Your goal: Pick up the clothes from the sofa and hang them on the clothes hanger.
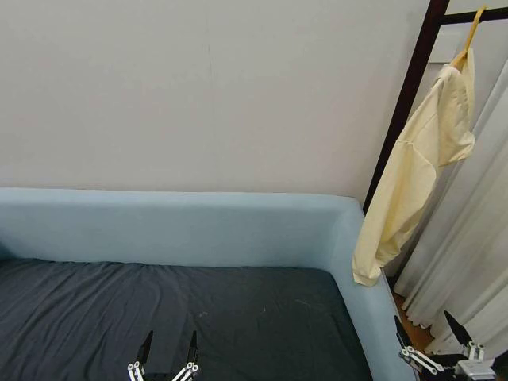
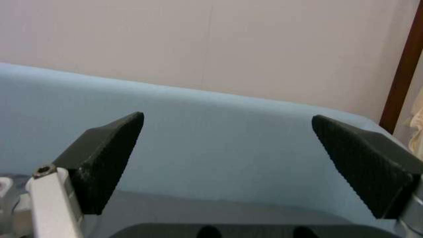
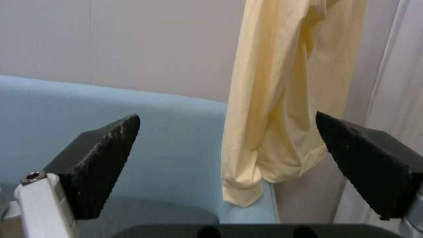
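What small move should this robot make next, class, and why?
Probably withdraw both arms a little: the pale yellow fabric garment already hangs from a wooden hanger on the dark rack, and the open left gripper and open right gripper hold nothing.

Garment: pale yellow, plain; hanger yellowish tan; rack pole dark brown. Sofa frame light blue, seat cushion charcoal grey, both unpatterned. Curtain white; wall off-white.

Black wedge jaws (ribbed pads), white metal linkages, hex screw.
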Available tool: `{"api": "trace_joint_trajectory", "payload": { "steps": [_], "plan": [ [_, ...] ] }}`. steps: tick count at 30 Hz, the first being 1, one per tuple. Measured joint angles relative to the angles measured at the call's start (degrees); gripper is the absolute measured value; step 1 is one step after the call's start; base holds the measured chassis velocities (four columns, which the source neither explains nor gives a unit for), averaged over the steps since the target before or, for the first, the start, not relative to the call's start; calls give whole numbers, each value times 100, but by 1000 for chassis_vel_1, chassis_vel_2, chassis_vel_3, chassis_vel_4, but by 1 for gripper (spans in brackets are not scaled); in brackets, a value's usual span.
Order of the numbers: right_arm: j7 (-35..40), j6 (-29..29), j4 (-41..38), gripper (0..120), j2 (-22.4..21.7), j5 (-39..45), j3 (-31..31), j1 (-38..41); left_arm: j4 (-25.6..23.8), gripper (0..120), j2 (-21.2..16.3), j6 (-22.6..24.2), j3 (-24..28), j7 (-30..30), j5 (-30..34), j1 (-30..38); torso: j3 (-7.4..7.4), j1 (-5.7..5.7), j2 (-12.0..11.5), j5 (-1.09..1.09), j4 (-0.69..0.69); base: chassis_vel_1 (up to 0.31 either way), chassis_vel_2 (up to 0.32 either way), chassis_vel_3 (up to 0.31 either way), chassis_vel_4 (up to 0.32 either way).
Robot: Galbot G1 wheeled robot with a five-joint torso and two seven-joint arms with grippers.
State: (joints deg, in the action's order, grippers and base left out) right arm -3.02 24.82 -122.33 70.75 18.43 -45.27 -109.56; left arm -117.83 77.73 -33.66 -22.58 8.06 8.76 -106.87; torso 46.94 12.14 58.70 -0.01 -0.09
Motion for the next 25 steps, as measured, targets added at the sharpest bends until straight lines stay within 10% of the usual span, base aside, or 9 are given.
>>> {"api": "trace_joint_trajectory", "payload": {
  "steps": [25],
  "plan": [
    [9, -18, 11, 100, -21, 28, 9, 21, -17, 100, 2, 0, 8, -6, 3, -2, 0, 1, -1, 1, 0, 0, 0, 0, 0]
  ]
}}
